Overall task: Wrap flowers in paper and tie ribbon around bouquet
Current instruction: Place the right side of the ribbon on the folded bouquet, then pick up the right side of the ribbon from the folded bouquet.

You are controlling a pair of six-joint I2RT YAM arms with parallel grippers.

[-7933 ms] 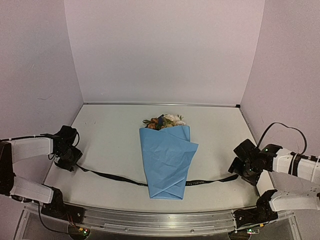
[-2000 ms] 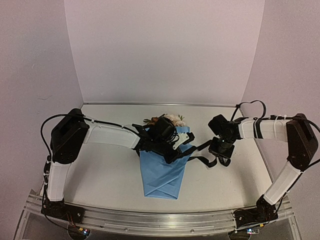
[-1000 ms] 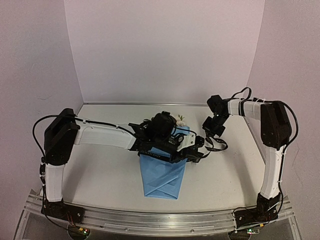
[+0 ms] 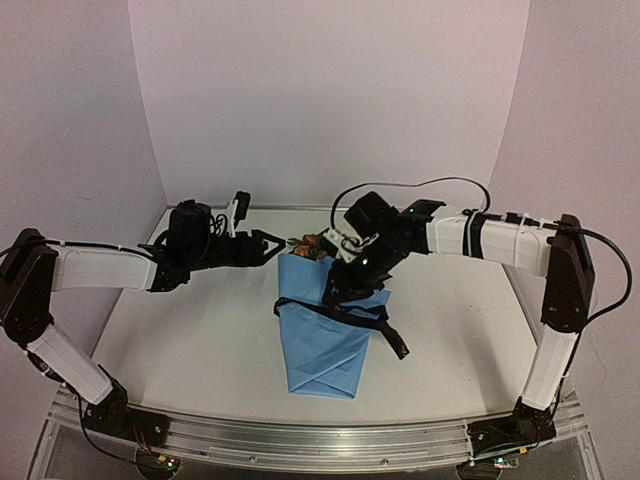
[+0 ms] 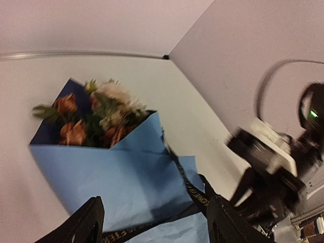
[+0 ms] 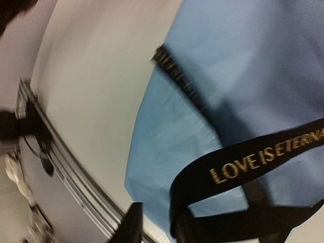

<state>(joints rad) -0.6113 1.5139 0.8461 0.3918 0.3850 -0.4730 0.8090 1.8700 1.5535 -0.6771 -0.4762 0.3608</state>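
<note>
1. Bouquet (image 4: 322, 345) lies flat mid-bench (image 4: 200, 340), narrow end toward the arm bases. Flowers (image 5: 98, 114) poke out the far end. Blue paper (image 5: 111, 172) is folded round them; wrap looks done to me.
2. Ribbon (image 6: 253, 158) crosses the wrap about halfway up. One loose tail trails onto the bench on the right side of the cone. No knot or bow that I can see, so I judge the tie not done yet.
3. Left hand (image 4: 268, 241): jaws wide, nothing btwn them. It hovers just left of the flower end, clear of the paper.
4. Right hand (image 4: 340, 283): down over the upper wrap, right at the ribbon. Wrist cam shows the ribbon looping beside one finger w/ a small gap btwn the fingers. Can't tell if it's pinched or only draped.
5. Risk: if the right hand has no real hold, the band goes slack and slides toward the narrow end. I'd then be re-picking a thin strap lying flat on paper.
6. Risk: nothing pins the folds. A one-sided tug on the ribbon could spin or drag the light bundle and pop the paper open.
7. Risk: a fingertip under the ribbon may snag a paper edge and crease or tear it.
8. Risk: left hand is close to the blooms, and a low approach could crush them. Both arms are close together, so watch for a hand-to-hand bump.
</note>
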